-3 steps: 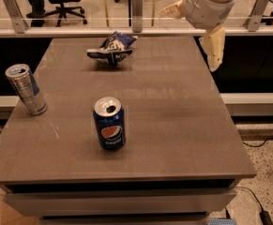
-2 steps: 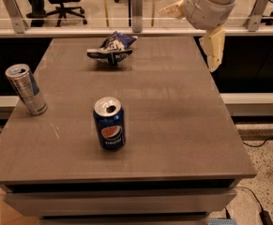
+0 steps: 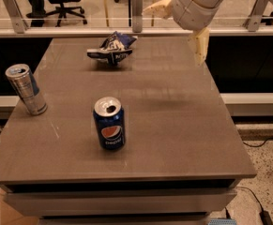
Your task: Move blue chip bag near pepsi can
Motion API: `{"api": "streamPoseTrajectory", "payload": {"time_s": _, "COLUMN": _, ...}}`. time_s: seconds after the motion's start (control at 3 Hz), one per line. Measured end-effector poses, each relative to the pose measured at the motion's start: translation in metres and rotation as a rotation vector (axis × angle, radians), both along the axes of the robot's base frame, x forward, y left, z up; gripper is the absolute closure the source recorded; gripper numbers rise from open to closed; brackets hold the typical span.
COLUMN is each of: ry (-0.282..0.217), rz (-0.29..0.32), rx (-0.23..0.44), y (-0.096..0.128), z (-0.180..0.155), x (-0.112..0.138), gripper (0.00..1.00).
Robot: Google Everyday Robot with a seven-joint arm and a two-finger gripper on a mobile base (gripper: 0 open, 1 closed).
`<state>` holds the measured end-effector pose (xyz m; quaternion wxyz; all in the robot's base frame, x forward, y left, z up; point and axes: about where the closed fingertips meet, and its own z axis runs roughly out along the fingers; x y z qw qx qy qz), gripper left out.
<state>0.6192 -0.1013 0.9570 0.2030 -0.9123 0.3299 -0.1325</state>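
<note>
One gripper, right of crumpled bag

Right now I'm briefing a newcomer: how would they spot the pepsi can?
On the table, the pepsi can stands near the front centre, far from the pincer above the far right edge. It is short, dark blue, round-logoed; the left can is taller, silver.

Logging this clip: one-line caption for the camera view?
Gripper open above the far right corner of the table; blue chip bag at the far edge, pepsi can upright mid-front, silver can at left.
</note>
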Motion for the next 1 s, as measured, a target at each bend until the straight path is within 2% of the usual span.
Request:
{"api": "streamPoseTrajectory", "payload": {"time_s": 0.33, "ry": -0.038, "rz": 0.107, "rx": -0.011, "y": 0.018, "z": 0.0, "x": 0.011, "gripper": 0.0}}
{"api": "streamPoseTrajectory", "payload": {"time_s": 0.67, "ry": -0.085, "rz": 0.166, "rx": -0.058, "y": 0.039, "z": 0.0, "x": 0.02, "gripper": 0.0}}
{"api": "streamPoseTrajectory", "payload": {"time_s": 1.0, "ry": -0.128, "rz": 0.19, "rx": -0.123, "y": 0.056, "z": -0.003, "x": 0.034, "gripper": 0.0}}
